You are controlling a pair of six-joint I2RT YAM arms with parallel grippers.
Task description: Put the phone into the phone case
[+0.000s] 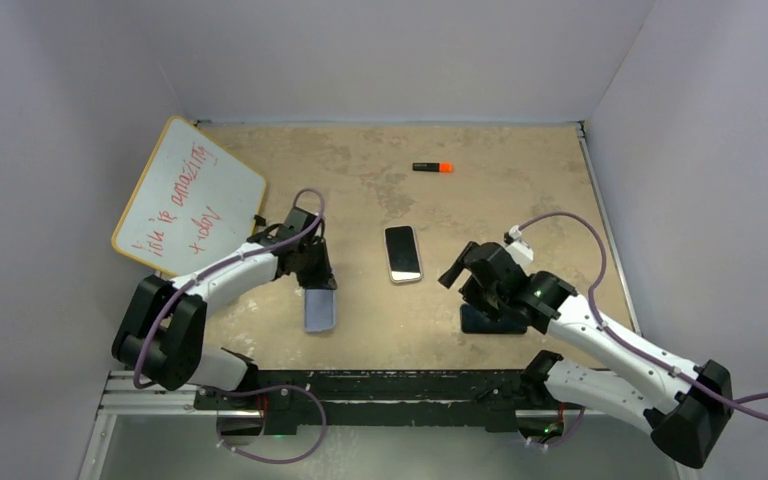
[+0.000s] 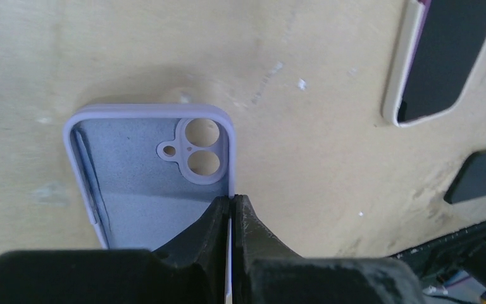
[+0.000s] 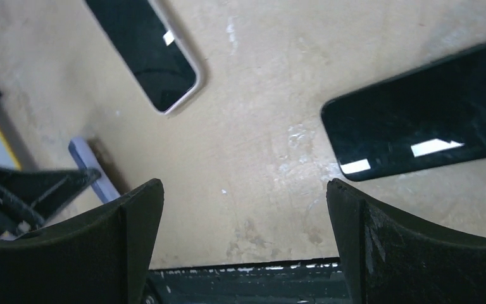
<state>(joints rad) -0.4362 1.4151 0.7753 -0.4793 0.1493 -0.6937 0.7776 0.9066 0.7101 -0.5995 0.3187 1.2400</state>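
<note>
Left tool (image 2: 230,204) clamped the empty lilac phone case (image 2: 139,180) by its wall; right tool (image 3: 243,190) stood apart, empty; phone (image 1: 403,254) lay between them on the tabletop (image 1: 520,190), seemingly not yet touched.

My table (image 1: 360,170), tan and mottled, carries: whiteboard (image 1: 188,195), far left; orange-capped marker (image 1: 432,167), far centre; pale-rimmed phone (image 1: 403,254), screen up, mid-table; lilac phone case (image 1: 319,309), hollow up, left of it; dark phone (image 3: 430,114), right.

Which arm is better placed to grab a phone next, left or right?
Right. The right tool is open and empty, with the black phone close by; the left tool is shut on the lilac case, gripping its side wall.
</note>
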